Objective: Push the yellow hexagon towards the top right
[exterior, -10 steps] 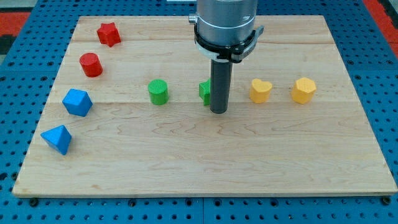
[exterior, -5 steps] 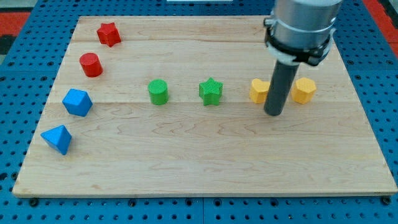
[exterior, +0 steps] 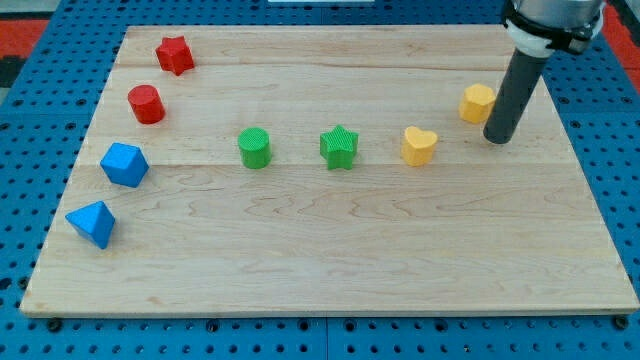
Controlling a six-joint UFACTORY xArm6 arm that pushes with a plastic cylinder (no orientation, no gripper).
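Observation:
The yellow hexagon (exterior: 477, 102) lies on the wooden board (exterior: 320, 250) near the view's right edge, in the upper half. My tip (exterior: 499, 138) rests on the board just to the right of and slightly below the hexagon, close to it or touching it. The dark rod runs up from the tip to the view's top right corner. A yellow heart (exterior: 419, 146) lies to the left of and below the hexagon.
A green star (exterior: 339, 147) and a green cylinder (exterior: 254, 148) lie in a row at the board's middle. A red star (exterior: 174, 54), a red cylinder (exterior: 146, 104) and two blue blocks (exterior: 124, 165) (exterior: 92, 223) line the view's left side.
My tip has swept from beside the green star to the view's right. The yellow hexagon has moved up and slightly left. The other blocks have not moved.

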